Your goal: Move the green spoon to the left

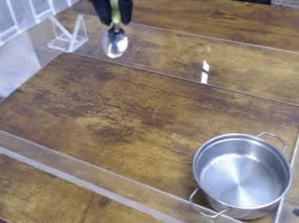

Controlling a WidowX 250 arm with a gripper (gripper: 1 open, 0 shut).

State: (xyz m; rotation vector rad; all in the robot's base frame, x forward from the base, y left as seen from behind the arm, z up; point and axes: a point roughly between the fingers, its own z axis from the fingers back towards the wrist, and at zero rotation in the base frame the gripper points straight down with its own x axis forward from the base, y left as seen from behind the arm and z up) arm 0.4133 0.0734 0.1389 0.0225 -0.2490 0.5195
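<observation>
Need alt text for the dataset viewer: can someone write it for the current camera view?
A robot pincer at the top edge holds a green spoon by its handle, silver bowl hanging down above a wooden table. A round steel pot with two handles sits empty at the lower right, far from the spoon. A low clear barrier borders the work area.

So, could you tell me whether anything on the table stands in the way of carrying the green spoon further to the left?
Nothing visible does. The gripper is shut on the green spoon, holding it above the wooden table. The steel pot sits far off at the lower right. A small clear stand sits just left of the spoon, low on the table.
</observation>
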